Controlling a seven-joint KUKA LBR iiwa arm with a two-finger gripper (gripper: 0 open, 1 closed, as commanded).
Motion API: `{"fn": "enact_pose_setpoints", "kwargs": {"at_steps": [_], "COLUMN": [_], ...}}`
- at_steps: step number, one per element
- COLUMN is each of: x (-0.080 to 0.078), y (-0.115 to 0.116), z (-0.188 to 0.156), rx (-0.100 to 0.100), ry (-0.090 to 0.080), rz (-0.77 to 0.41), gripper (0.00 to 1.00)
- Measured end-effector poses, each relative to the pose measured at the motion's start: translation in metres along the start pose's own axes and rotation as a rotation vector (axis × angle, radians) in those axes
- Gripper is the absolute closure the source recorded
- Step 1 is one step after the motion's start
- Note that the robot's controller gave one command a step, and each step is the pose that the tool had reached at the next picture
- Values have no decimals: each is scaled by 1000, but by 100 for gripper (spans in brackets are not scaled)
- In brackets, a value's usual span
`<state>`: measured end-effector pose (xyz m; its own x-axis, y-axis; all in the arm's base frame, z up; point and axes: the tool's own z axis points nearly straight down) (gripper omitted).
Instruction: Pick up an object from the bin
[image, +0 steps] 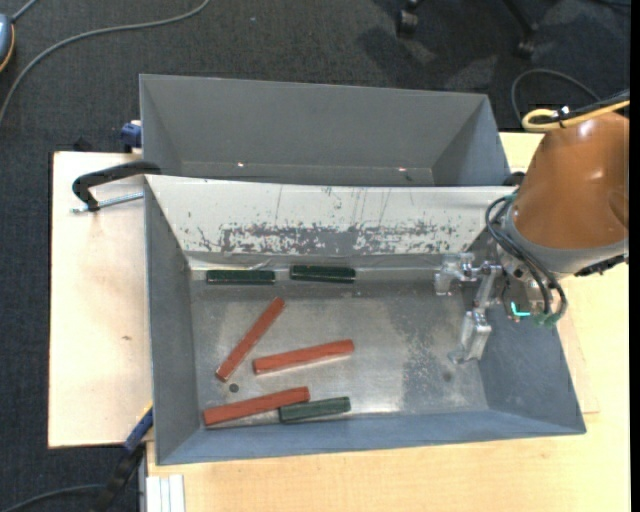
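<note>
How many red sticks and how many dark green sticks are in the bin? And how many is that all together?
Red sticks: 3
Dark green sticks: 3
Total: 6 sticks
</note>
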<state>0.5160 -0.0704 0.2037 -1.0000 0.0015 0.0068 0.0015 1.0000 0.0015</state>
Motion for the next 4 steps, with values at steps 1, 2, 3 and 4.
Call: {"fn": "enact_pose_setpoints", "kwargs": {"at_steps": [1,2,3,4], "x": [-19,7,5,-26], "y": [79,127,124,150], "z": [60,137,133,-21], "rx": [-3,-1,1,-2], "ry": [-2,1,-6,-23], "rz": [33,-88,-84,-52], "gripper": [0,0,100,100]}}
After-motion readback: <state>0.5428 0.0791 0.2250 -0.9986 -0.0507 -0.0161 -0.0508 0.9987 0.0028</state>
